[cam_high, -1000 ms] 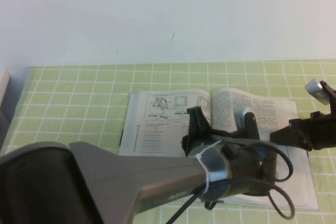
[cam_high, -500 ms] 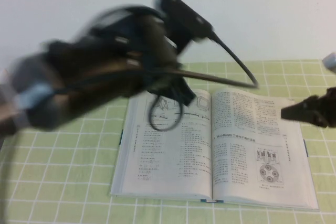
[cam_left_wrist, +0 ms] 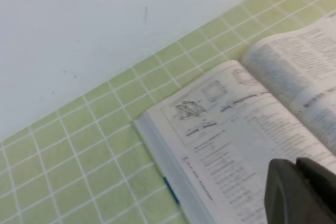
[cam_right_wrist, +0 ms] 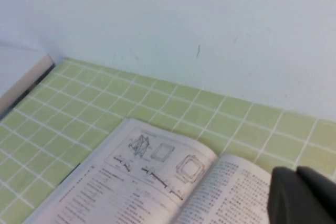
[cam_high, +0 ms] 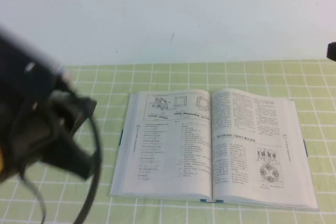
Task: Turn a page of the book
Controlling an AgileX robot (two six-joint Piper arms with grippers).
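The open book (cam_high: 212, 145) lies flat on the green checked cloth, with diagrams on the left page and text plus a round figure on the right page. It also shows in the left wrist view (cam_left_wrist: 247, 129) and the right wrist view (cam_right_wrist: 152, 182). My left arm (cam_high: 42, 124) is a dark blur at the left, off the book. My left gripper (cam_left_wrist: 296, 163) is shut and empty, above the left page. My right gripper (cam_right_wrist: 296, 170) is shut and empty, above the book's far right corner. Only a dark bit of the right arm (cam_high: 332, 51) shows at the right edge.
The green checked tablecloth (cam_high: 157, 77) covers the table up to the white wall (cam_high: 168, 14). A pale flat object (cam_right_wrist: 21, 74) lies at the table's far left. A black cable (cam_high: 92, 182) hangs from the left arm.
My left arm has swung from over the book away to the left. My right gripper has pulled back from the right page to the right edge. The book now lies fully uncovered and flat.
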